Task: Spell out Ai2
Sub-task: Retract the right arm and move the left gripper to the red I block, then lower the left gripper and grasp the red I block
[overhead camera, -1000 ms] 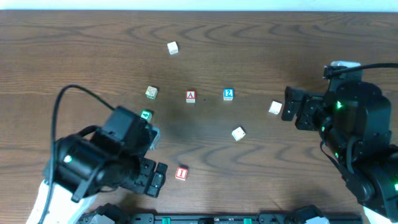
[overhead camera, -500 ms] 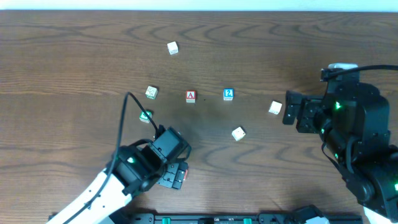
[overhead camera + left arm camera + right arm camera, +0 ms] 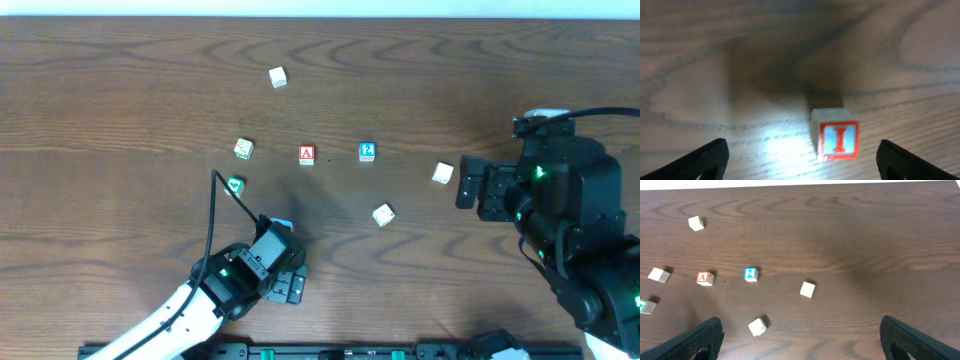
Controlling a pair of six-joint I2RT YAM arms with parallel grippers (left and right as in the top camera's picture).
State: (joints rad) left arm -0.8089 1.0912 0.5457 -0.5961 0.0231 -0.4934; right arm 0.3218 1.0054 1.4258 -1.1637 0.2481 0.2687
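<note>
I block point(image 3: 839, 140) sits on counter point(image 3: 700, 75) between spread left gripper point(image 3: 802, 149) jaws. Right gripper point(image 3: 800, 324) jaws spread, empty. Count: one A block point(image 3: 307, 154), one 2 block point(image 3: 367, 151), one I block, five other blocks point(image 3: 383, 214).

A block point(image 3: 306, 154) lies left of 2 block point(image 3: 367, 151), apart.

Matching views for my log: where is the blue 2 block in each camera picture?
Overhead: the 2 block sits a little above and right of centre.
Left wrist: not in it; only the I block shows.
Right wrist: the 2 block is left of centre, at mid-height.
Shared landmark: the A block, just left of it in the overhead picture and also in the right wrist picture.
</note>
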